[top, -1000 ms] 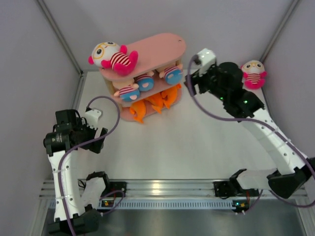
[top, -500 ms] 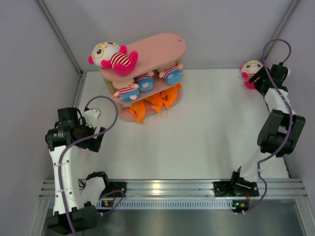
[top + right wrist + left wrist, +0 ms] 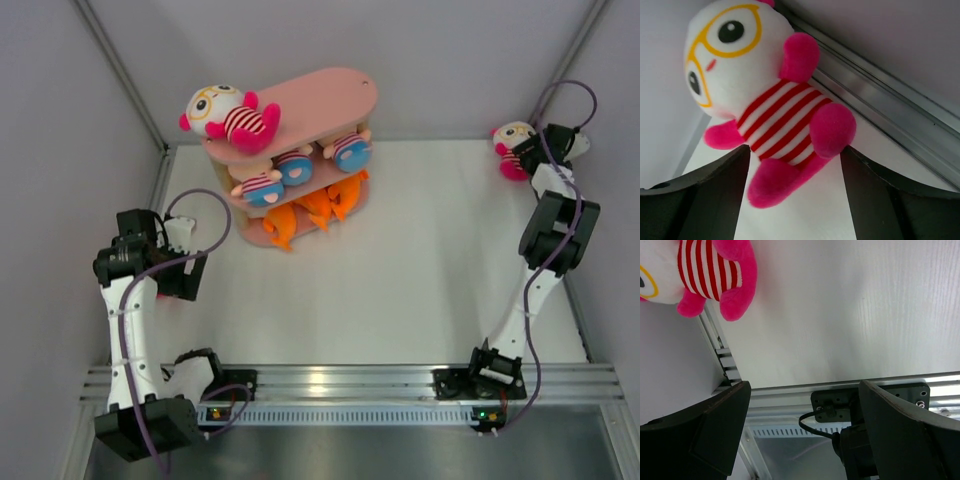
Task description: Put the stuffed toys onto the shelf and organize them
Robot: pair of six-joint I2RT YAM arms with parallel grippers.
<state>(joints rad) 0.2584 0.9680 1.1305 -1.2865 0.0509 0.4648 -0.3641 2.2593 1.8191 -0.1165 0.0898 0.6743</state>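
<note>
The right fingers [image 3: 695, 200] stand wide apart, released, with nothing clamped between them. They straddle the lower end of the corner doll [image 3: 765, 95]: one magenta leg dips into the gap, while the striped belly and the head with yellow glasses lie just past the tips. Whether either finger touches the plush cannot be told. That doll lies on the counter [image 3: 400, 260] in its far right corner, against the metal rail at the foot of the wall. The right arm reaches all the way out to it.

The left fingers [image 3: 695, 440] are spread to their widest and grasp nothing; only bare counter and the near rail show between them. They hang over the near left part of the counter, well apart from the shelf [image 3: 330, 95].

The shelf stands at the far left of the counter. On its top board lies the top doll [image 3: 228, 115], white-headed and striped, at the left end with its head over the edge; the rest of that board is bare. Three peach dolls [image 3: 262, 186] [image 3: 348, 150] sit side by side on the middle board. The sharks [image 3: 312, 208] fill the bottom board, the leftmost poking out over its front edge.
</note>
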